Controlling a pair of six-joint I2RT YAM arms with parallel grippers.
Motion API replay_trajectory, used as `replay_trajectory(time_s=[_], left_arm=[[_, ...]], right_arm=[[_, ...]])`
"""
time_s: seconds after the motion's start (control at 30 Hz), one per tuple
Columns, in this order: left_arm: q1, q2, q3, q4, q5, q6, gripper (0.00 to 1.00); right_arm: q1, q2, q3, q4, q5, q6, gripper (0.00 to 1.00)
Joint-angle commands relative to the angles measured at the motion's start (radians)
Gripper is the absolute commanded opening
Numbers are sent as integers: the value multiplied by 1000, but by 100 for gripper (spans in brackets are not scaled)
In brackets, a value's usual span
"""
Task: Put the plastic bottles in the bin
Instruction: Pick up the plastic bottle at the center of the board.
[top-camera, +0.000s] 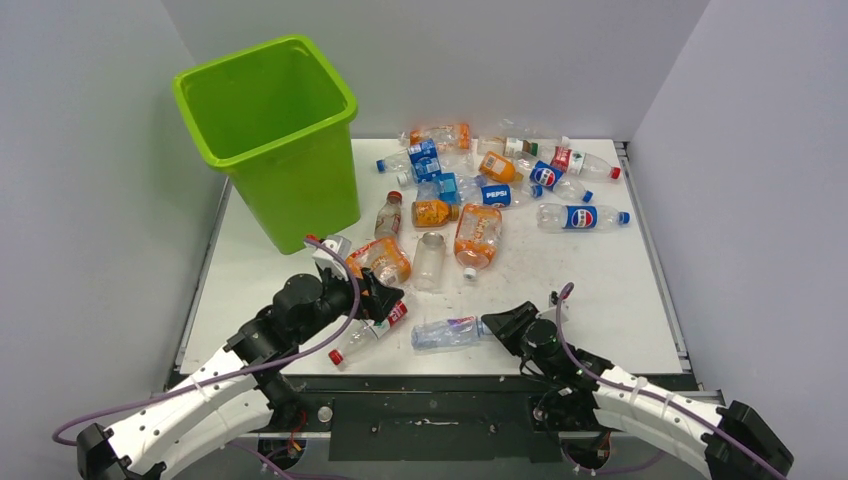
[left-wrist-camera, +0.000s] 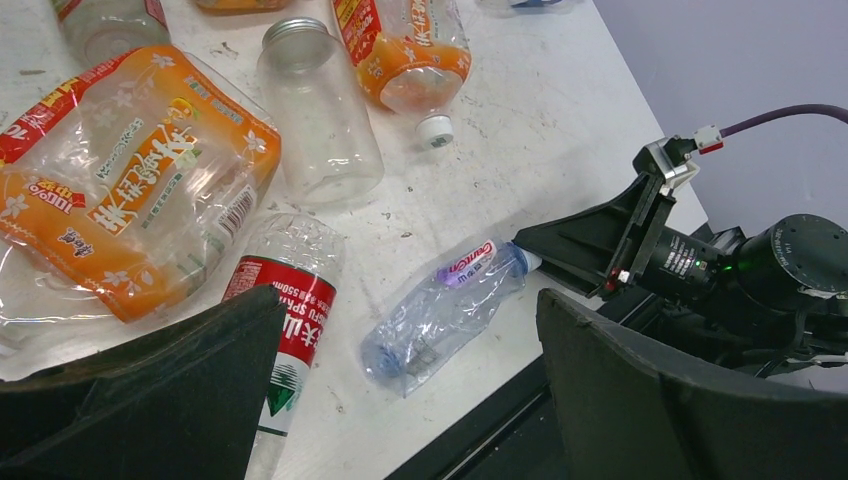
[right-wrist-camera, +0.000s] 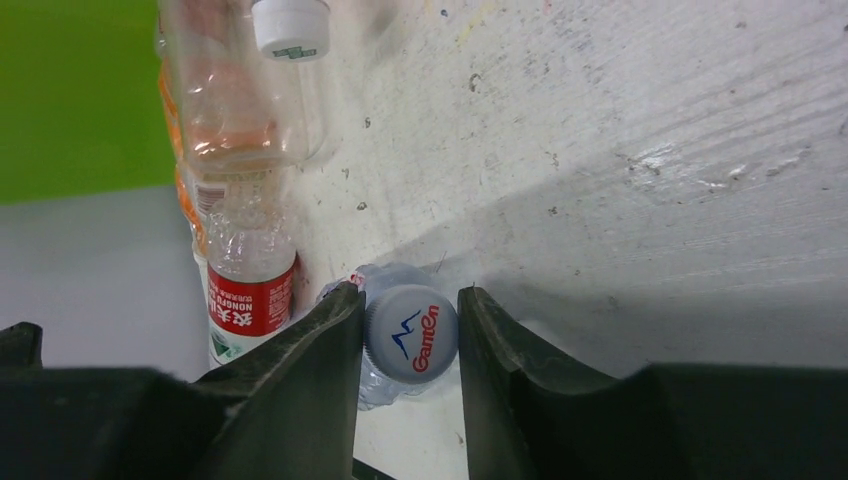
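Observation:
The lime-green bin (top-camera: 300, 190) stands at the table's back left. A clear Ganten bottle (top-camera: 450, 332) lies near the front edge. My right gripper (top-camera: 495, 325) is shut on its grey cap (right-wrist-camera: 411, 333), one finger on each side, in the right wrist view (right-wrist-camera: 410, 292). My left gripper (top-camera: 385, 300) is open and empty. In the left wrist view (left-wrist-camera: 410, 300) it hangs over the Ganten bottle (left-wrist-camera: 440, 315) and a red-labelled bottle (left-wrist-camera: 290, 320). That red-labelled bottle (top-camera: 365, 335) lies just left of the Ganten one. Several more bottles (top-camera: 500, 170) lie at the back.
A crushed orange-labelled bottle (top-camera: 383, 258) lies by the left gripper, with a clear label-free bottle (top-camera: 428, 260) and another orange bottle (top-camera: 478, 235) beside it. The table's front edge (top-camera: 440, 372) runs close to both grippers. Grey walls enclose the table.

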Motion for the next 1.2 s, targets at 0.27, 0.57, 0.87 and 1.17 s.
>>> replay_trajectory(time_s=[0.27, 0.57, 0.87, 1.17], left_arm=[[-1, 41, 88, 41, -7, 45, 96], [-4, 180, 342, -91, 329, 414, 96], [-3, 355, 569, -176, 645, 523, 96], [-2, 484, 593, -175, 861, 439, 96]], right_arm=[[-18, -196, 157, -187, 79, -207, 5], [-111, 82, 707, -498, -215, -755, 5], [-112, 153, 937, -554, -584, -1022, 5], [-110, 148, 1002, -505, -682, -1050, 5]])
